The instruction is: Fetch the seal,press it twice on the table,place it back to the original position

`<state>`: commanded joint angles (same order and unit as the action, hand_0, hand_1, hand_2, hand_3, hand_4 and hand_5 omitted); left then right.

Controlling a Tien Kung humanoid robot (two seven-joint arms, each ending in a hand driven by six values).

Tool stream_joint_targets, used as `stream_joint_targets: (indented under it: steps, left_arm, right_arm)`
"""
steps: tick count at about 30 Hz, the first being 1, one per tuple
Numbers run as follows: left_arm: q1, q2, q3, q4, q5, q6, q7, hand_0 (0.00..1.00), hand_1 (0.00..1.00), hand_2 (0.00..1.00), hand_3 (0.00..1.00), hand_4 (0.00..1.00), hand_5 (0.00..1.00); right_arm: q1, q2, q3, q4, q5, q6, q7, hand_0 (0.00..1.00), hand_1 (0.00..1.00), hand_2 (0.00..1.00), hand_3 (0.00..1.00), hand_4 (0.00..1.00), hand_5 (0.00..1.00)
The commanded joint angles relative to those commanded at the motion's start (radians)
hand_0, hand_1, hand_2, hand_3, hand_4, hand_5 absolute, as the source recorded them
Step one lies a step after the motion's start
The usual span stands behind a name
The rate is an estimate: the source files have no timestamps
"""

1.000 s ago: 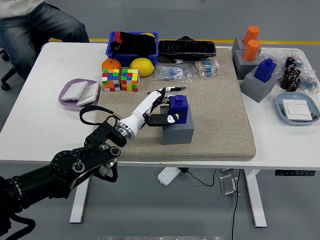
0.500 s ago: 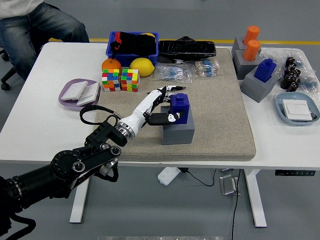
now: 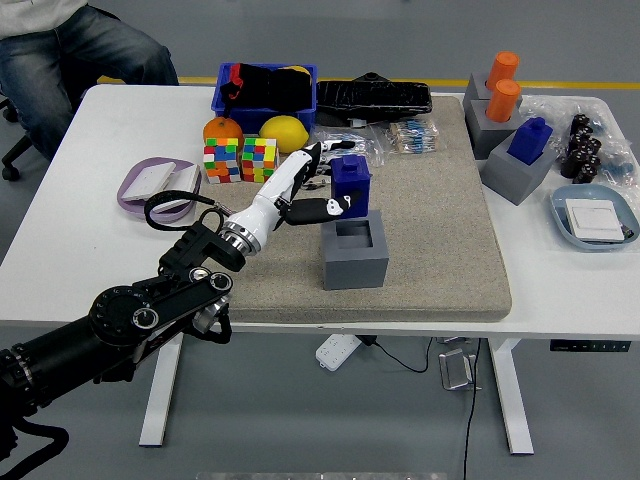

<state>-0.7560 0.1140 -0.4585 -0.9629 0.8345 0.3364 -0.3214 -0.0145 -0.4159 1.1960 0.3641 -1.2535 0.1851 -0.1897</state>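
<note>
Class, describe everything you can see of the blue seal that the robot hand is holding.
The blue seal is a small blocky piece of what looks like plastic, with a narrower cap on top. It stands roughly upright in the air, lifted clear of the grey holder below, whose square socket lies open. The left robot hand grips it from the left side, white fingers behind, dark thumb in front.

white table [image 3: 80, 200] — grey mat [image 3: 440, 230] | purple dish [image 3: 140, 195] | blue dish [image 3: 595, 215]
</note>
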Motion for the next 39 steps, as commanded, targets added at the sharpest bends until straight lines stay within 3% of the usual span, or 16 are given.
stream_joint_targets:
  steps: [13, 27, 39]
  left_arm:
    - [0.005, 0.056, -0.009, 0.082, -0.009, 0.016, -0.017, 0.826, 0.575, 0.527, 0.825, 0.6, 0.002]
    - [0.032, 0.049, 0.071, 0.204, -0.079, 0.036, -0.046, 0.827, 0.574, 0.528, 0.824, 0.603, 0.002]
    - [0.053, 0.035, 0.124, 0.267, -0.113, 0.058, -0.075, 0.826, 0.573, 0.524, 0.823, 0.606, 0.002]
  right_arm:
    - [-0.003, 0.002, 0.007, 0.0, -0.001, 0.004, 0.002, 0.932, 0.782, 0.788, 0.806, 0.861, 0.474]
    - [-0.004, 0.004, 0.011, 0.002, -0.002, 0.005, 0.005, 0.932, 0.782, 0.788, 0.807, 0.862, 0.472]
    - [-0.003, 0.004, 0.012, 0.003, -0.004, 0.006, 0.006, 0.932, 0.782, 0.788, 0.808, 0.864, 0.473]
